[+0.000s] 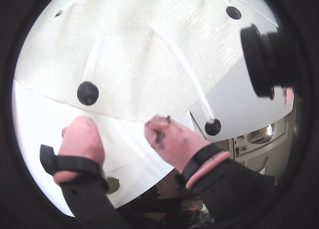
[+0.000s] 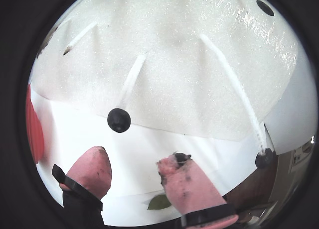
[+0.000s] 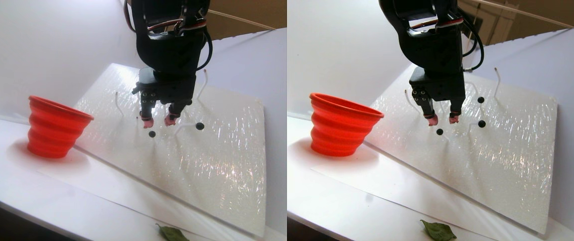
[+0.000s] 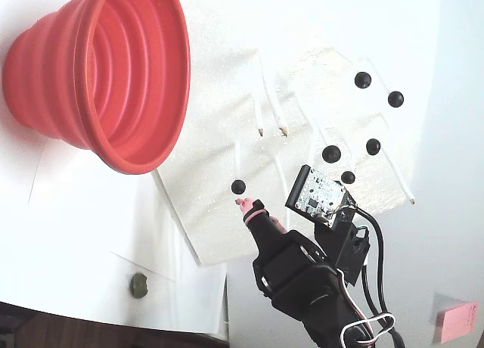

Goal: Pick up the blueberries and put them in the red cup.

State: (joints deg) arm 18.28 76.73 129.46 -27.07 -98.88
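Six blueberries [image 4: 238, 186] show on stalks on the white foam board [image 4: 212, 234]; nearest sits at 11 o'clock of the gripper [image 2: 134, 162], whose pink fingers [image 2: 92, 169] are spread, seemingly empty. Red cup [image 4: 98, 76] stands well apart. Risk: pads nudge the stalk, the berry rolls off.

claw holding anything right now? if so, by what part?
Nothing held. The claw is open, its pink fingertips apart with bare gap between; the nearest blueberry sits ahead of them on its white stalk, untouched.
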